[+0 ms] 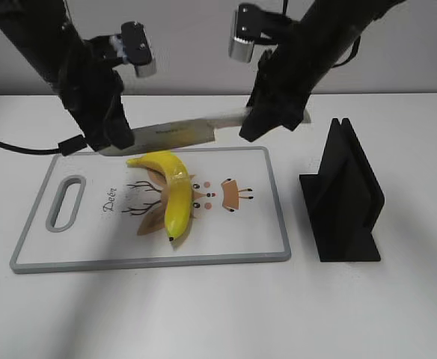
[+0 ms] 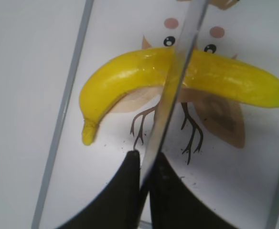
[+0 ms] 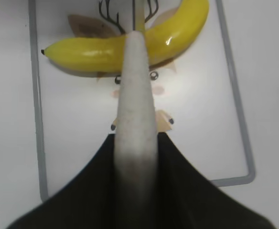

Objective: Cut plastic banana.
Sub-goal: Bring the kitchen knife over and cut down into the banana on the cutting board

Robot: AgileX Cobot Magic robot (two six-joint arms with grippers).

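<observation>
— Where's the banana [image 1: 171,196]?
— Whole, glossy yellow, curved, lying flat on the cutting board [image 1: 91,254] mid-worktop.
— And the knife [image 1: 181,132]?
— Level just above it, nearer the far edge, blade crossing its middle.

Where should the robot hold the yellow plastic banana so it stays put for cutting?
Probably by an end, best the blunt black-tipped end nearest the camera. The yellow plastic banana lies flat and curved on the white cutting board, and the knife blade crosses over its middle. Coming straight down over that end should keep fingers away from the blade.
</observation>
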